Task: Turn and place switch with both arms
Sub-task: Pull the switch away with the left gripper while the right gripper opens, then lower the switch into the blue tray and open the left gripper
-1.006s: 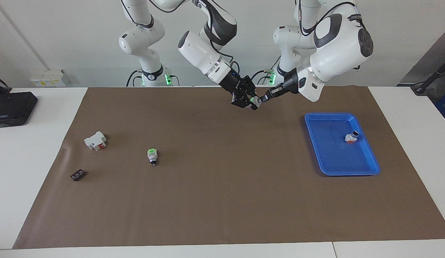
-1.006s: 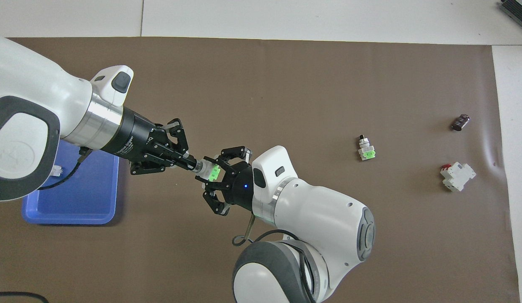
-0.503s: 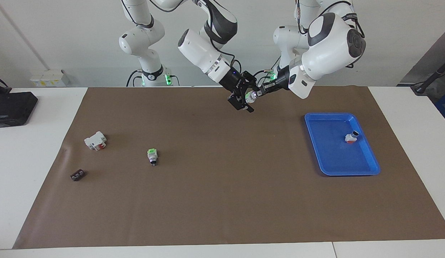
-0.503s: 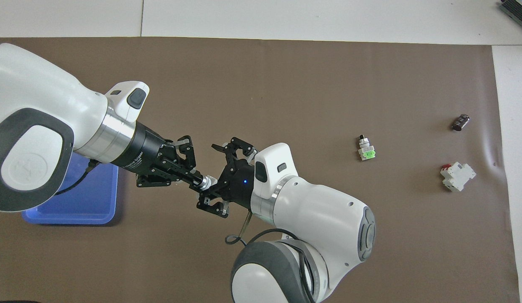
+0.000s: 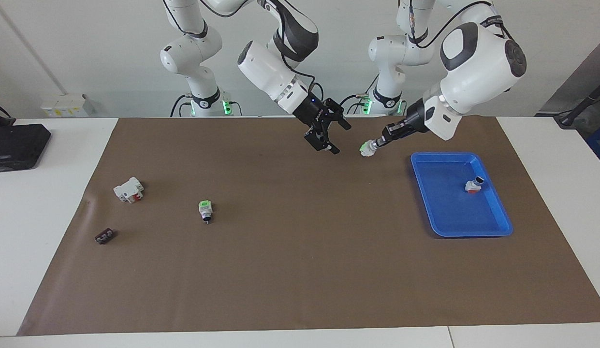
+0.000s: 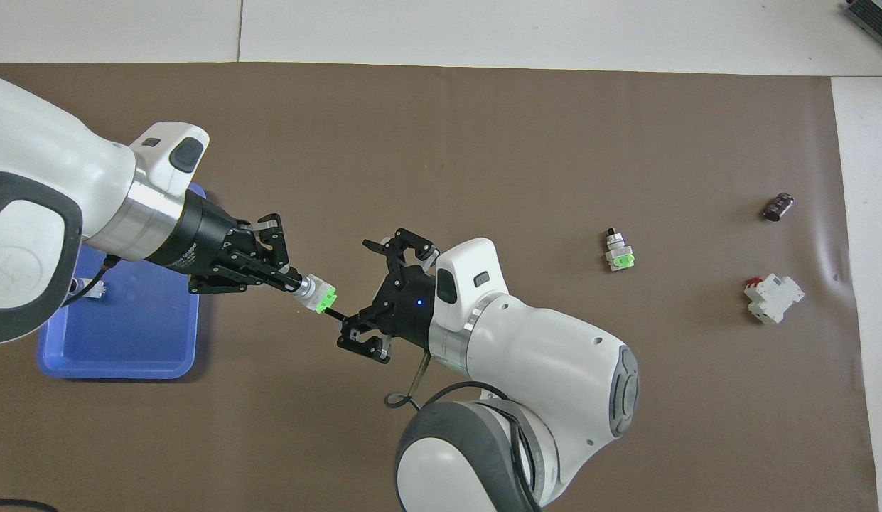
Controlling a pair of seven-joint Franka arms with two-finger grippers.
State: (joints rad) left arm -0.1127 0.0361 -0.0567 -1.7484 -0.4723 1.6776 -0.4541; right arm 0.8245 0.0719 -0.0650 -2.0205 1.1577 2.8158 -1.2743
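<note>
My left gripper (image 5: pixel 377 142) (image 6: pixel 298 284) is shut on the knob end of the switch (image 5: pixel 366 148) (image 6: pixel 320 295). It holds the switch over the brown mat, green end pointing away from the fingers, beside the blue tray (image 5: pixel 449 212) (image 6: pixel 114 370). A short gap from that green end hangs my right gripper (image 5: pixel 339 137) (image 6: pixel 359 291), open and holding nothing. A second green-ended switch (image 5: pixel 205 210) (image 6: pixel 618 254) lies on the mat toward the right arm's end.
A small red-ended switch (image 5: pixel 474 185) lies in the tray. A white block with a red part (image 5: pixel 128 189) (image 6: pixel 773 297) and a small dark piece (image 5: pixel 104 236) (image 6: pixel 778 207) lie near the mat's edge at the right arm's end. A black device (image 5: pixel 14 145) sits off the mat.
The right gripper opened and let go of the switch. The left gripper then drew away with the switch toward the blue tray, opening a gap between the two grippers.
</note>
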